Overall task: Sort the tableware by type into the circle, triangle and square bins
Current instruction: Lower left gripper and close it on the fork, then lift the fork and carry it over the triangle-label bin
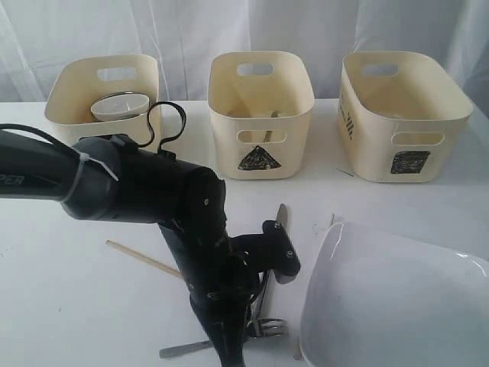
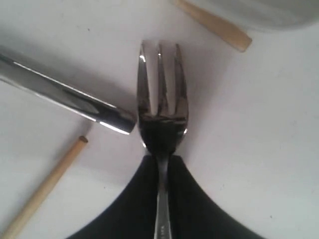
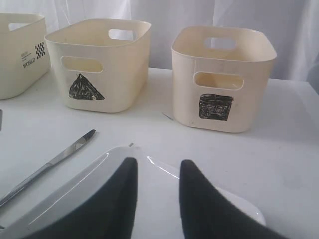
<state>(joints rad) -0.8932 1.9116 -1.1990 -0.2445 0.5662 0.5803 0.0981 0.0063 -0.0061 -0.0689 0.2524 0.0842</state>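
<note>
Steel fork [image 2: 162,107] first: found it flat on the white desk [image 1: 69,306], tines pointing away from the left claw [image 2: 160,160], neck pinched tight between that claw's two black fingers [image 2: 134,209]. Saw the knife [image 2: 65,97] just beside it, handle end close to the fork's neck, blade tip aimed toward the triangle bin [image 1: 260,99]. Noted one wooden chopstick [image 2: 42,189] near the knife handle and a second chopstick [image 2: 214,22] by the rim of the large white plate [image 1: 397,306]. Found the right claw [image 3: 157,164] over that plate, fingers parted, gripping nothing; could not tell whether touching it. Counted three cream bins along the desk's far side: left bin [image 1: 99,88] with a bowl [image 1: 120,107] inside, triangle bin in the middle, square bin [image 1: 405,107] on the right.
</note>
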